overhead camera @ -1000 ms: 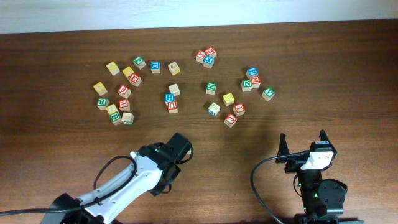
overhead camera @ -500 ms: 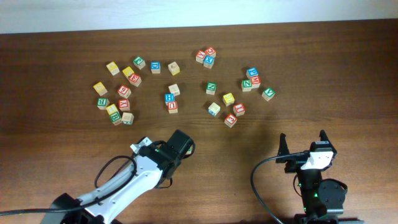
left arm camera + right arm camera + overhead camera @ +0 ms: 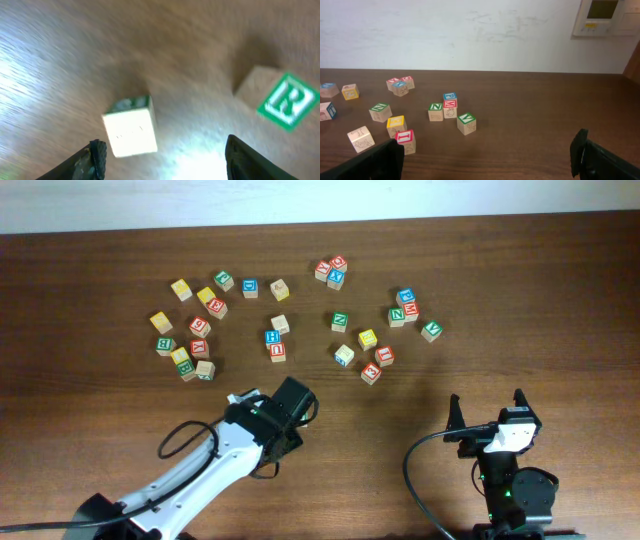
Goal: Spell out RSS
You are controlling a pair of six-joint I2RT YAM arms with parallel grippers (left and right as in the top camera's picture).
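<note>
In the left wrist view a wooden cube with a white face, green border and green R [image 3: 286, 100] lies at the right on the table. A pale cube [image 3: 130, 132] lies close in front of my left gripper [image 3: 165, 152], which is open and empty. In the overhead view my left gripper [image 3: 243, 399] hovers just below the left cluster of cubes. Several yellow-faced cubes [image 3: 181, 289] [image 3: 367, 338] lie among the scattered cubes; I cannot read their letters. My right gripper [image 3: 487, 406] is open and empty at the front right, also shown in the right wrist view [image 3: 487, 155].
Many red, blue and green lettered cubes are scattered across the far half of the table, in a left cluster [image 3: 199, 348], a middle pair [image 3: 273, 343] and right groups [image 3: 404, 307]. A white wall [image 3: 470, 30] stands behind the table.
My left arm has moved forward and a little right, towards the left cluster of cubes. The right arm and the cubes have not moved.
</note>
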